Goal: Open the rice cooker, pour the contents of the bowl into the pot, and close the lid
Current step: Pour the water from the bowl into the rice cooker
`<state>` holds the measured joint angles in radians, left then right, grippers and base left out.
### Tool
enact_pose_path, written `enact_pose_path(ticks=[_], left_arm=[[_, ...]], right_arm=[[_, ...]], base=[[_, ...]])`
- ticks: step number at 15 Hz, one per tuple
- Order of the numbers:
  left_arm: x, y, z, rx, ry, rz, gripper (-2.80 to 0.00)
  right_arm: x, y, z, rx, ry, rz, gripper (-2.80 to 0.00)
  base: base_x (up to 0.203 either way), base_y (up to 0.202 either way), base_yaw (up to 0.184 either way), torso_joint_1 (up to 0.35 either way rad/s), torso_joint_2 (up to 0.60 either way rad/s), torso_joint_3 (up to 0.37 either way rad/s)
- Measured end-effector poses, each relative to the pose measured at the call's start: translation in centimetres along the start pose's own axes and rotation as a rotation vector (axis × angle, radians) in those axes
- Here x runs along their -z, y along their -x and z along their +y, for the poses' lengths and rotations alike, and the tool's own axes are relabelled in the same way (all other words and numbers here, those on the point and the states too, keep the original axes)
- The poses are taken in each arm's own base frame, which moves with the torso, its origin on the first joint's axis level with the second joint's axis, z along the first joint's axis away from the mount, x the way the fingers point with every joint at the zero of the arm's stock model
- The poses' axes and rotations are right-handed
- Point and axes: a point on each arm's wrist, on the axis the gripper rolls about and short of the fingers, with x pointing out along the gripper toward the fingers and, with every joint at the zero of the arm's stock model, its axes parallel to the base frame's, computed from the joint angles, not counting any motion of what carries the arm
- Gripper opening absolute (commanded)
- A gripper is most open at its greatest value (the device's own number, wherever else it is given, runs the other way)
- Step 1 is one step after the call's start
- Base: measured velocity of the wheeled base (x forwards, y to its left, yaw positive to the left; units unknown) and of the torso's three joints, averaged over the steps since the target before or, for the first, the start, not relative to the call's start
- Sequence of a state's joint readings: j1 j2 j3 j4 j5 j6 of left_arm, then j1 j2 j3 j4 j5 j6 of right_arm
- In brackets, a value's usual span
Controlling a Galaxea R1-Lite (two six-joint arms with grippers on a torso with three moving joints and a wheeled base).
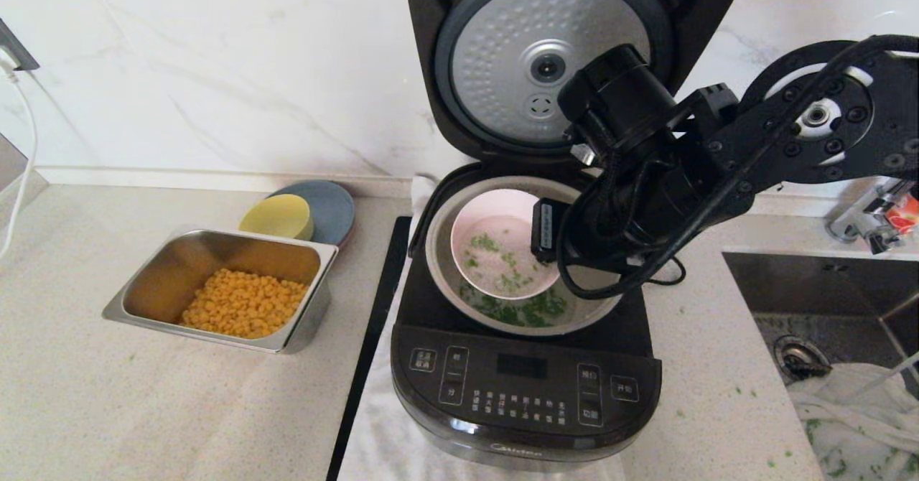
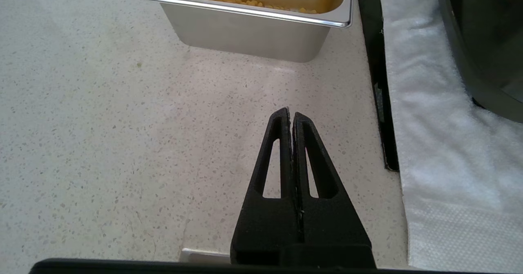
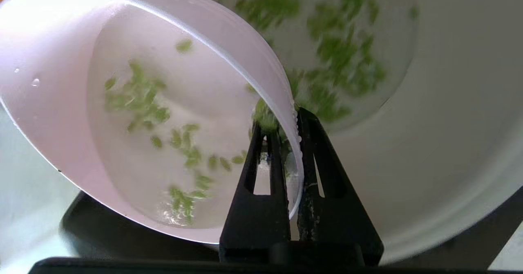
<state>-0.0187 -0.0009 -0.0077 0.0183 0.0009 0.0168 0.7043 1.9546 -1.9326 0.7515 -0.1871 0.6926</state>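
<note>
The black rice cooker (image 1: 524, 388) stands with its lid (image 1: 531, 64) swung up, the dimpled silver disc facing me. Inside it sits the light-grey pot (image 1: 438, 251) with green herb bits in water at its bottom (image 3: 343, 53). The pale-pink bowl (image 1: 495, 251) is tilted over the pot, wet, with herb bits clinging inside (image 3: 155, 114). My right gripper (image 3: 288, 122) is shut on the bowl's rim, one finger inside and one outside; in the head view the arm hides it. My left gripper (image 2: 290, 114) hangs shut and empty over the counter, left of the cooker.
A steel tray of yellow corn (image 1: 136, 301) (image 2: 245, 32) stands left of the cooker, with a yellow bowl (image 1: 276, 217) on a blue plate (image 1: 334, 208) behind it. A white cloth (image 2: 445, 155) lies under the cooker. A sink (image 1: 826, 309) is on the right.
</note>
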Motion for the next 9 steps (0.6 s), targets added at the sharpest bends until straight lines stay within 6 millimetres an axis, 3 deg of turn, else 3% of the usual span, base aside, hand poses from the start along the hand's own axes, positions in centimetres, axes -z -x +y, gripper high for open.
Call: enact_pose_path(ticks=[9], left_arm=[[0.0,0.0,0.0,0.000,0.000,0.000,-2.80]], right_arm=[[-0.6,0.4,1.3,0.245,0.025,-0.372,-2.80]], base=[[0.000,0.000,0.000,0.000,0.00,0.000]])
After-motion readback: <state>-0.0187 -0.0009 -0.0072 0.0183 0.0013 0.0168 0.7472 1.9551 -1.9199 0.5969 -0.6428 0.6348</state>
